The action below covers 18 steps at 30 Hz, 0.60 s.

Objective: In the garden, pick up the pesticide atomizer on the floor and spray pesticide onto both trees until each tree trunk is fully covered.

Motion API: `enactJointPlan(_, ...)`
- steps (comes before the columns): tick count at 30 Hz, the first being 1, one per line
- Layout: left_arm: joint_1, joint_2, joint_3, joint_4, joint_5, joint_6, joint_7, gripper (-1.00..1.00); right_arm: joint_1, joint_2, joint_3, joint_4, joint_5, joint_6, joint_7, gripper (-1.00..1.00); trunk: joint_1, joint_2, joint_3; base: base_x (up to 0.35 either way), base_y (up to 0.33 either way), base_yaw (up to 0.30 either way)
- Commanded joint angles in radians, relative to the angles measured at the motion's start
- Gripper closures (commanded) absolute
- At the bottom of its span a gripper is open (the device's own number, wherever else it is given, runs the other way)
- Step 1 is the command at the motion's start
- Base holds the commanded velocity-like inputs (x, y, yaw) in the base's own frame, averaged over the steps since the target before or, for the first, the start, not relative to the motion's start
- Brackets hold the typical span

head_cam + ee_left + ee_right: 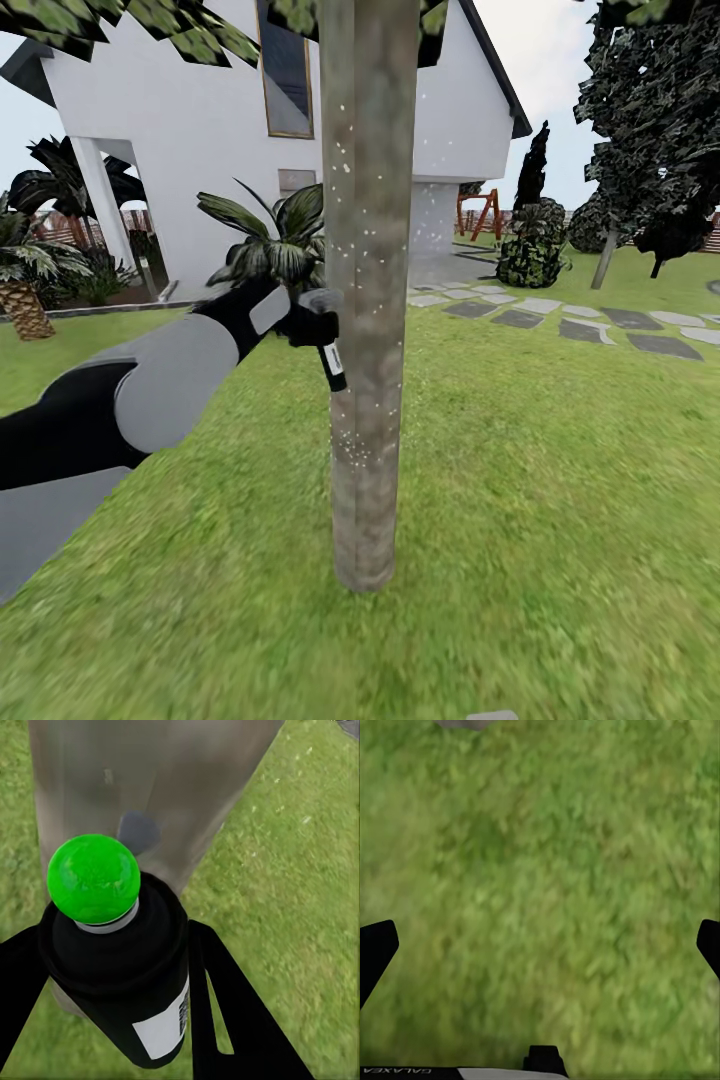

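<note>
- Tree trunk (pixel 368 300): stands in the lawn (pixel 560 480), directly ahead; white pesticide specks (pixel 345 445) dot its near face.
- Left gripper (pixel 312 322): fingers clamped on the pesticide atomizer (pixel 331 368), held just beside the trunk, probably for close-range coverage.
- Right gripper (pixel 540 945): fingers spread wide, empty, over grass.
- Atomizer (pixel 124 967): black body, green cap facing the bark.

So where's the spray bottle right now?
The spray bottle is in the left gripper, held close against the left side of the tree trunk in the head view, above the grass.
</note>
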Motion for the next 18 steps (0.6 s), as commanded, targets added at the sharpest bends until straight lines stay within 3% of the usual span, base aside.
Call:
enactJointPlan(1,0.025,0.0,0.002,-0.002,0.008,-0.014,0.002,1.0,-0.001,0.0,0.008,0.001,0.003,-0.001,-0.008,-1.0,0.0,-0.002,-0.002,0.0,0.0,0.0)
enactJointPlan(7,0.121,0.0,0.002,-0.002,0.007,-0.043,0.002,1.0,-0.001,0.0,0.008,0.001,0.003,-0.001,-0.008,-1.0,0.0,-0.002,-0.002,0.0,0.0,0.0)
enactJointPlan(10,0.164,0.0,0.001,-0.002,0.003,-0.094,0.002,1.0,-0.001,0.0,0.007,0.001,0.003,-0.001,-0.008,-1.0,0.0,-0.002,-0.002,0.0,0.0,0.0)
enactJointPlan(14,0.234,0.0,-0.001,-0.001,-0.066,-0.143,0.002,1.0,-0.001,0.0,0.006,0.001,0.003,-0.002,-0.008,-1.0,0.0,-0.002,-0.002,0.0,0.0,0.0)
enactJointPlan(18,0.281,0.0,-0.001,0.001,-0.088,-0.206,0.002,1.0,-0.001,-0.002,0.004,0.042,0.003,-0.003,-0.008,-1.0,0.0,-0.002,-0.002,0.0,0.0,0.0)
